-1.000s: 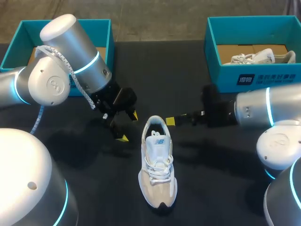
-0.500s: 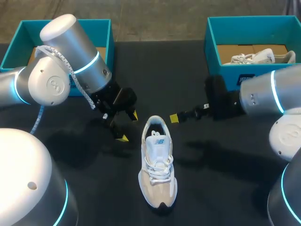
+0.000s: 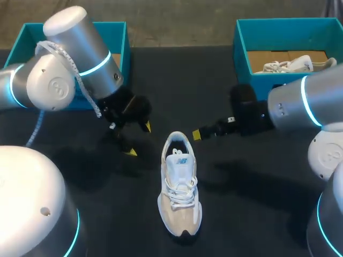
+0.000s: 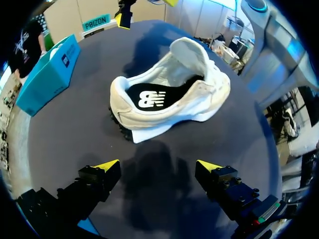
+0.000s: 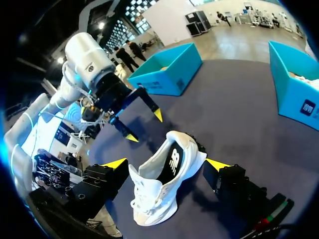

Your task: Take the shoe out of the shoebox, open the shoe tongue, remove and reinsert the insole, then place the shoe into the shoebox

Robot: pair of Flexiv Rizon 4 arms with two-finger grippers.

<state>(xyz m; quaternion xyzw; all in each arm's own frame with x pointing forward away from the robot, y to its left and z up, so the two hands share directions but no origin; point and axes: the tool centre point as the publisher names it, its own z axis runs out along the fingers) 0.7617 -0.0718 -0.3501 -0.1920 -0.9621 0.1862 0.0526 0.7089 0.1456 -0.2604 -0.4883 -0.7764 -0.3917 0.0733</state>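
Shoe (image 3: 180,184) stands on the table (image 3: 252,203), out of the box, toe towards me and heel away. It hasn't budged in the last second. My arms have, though!

My left gripper (image 4: 157,165) has slid back towards its own side. It's now a touch further from the heel than it was, fingers spread wide with nothing between them. My right gripper (image 5: 167,163) had a yellow tip right at the heel collar a second ago. It has since drawn back and up a little and now hangs near the heel without touching, fingers also apart and empty.

So both are clear of the heel end. The insole (image 4: 149,97) lies dark inside the shoe and the tongue (image 4: 187,52) stands up. I'd say I'm between grips, lining up for another go at the opening rather than lifting anything yet.

The right box (image 3: 257,80) holds a second shoe. The left box (image 3: 124,32) sits behind my left arm. Packing away is still to come.
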